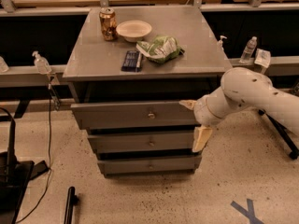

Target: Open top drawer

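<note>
The top drawer is the widest grey face under the cabinet top, with a small brass knob at its middle. Its face stands out from the cabinet front. My gripper is at the drawer's right end, well to the right of the knob. It is open and empty, with one cream finger pointing left at the face's upper right corner. The other finger hangs down beside the middle drawer. The white arm comes in from the right.
On the cabinet top are a can, a white bowl, a green chip bag and a dark flat packet. The bottom drawer is below. Bottles stand on side rails, a chair base at left.
</note>
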Action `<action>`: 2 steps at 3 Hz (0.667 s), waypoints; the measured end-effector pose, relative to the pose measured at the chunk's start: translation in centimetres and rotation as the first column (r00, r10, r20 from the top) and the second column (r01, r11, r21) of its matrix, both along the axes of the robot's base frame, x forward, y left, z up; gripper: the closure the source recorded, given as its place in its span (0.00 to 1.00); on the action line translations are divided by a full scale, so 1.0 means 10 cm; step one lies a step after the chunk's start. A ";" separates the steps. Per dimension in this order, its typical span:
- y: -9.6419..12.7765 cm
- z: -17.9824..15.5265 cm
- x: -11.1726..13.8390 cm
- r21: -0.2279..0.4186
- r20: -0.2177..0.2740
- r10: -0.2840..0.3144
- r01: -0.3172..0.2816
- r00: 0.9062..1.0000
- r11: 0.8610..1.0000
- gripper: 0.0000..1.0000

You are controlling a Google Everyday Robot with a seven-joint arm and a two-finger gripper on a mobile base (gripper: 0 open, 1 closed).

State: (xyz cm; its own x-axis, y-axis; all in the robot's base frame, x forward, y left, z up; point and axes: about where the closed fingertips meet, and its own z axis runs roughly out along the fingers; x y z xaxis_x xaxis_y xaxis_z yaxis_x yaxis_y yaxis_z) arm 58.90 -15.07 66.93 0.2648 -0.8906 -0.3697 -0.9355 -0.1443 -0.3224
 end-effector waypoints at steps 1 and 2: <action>0.00 0.14 0.23 -0.006 0.057 0.008 -0.008 0.998 1.000 0.03; 0.01 0.24 0.46 -0.014 0.085 0.021 -0.020 0.996 1.000 0.03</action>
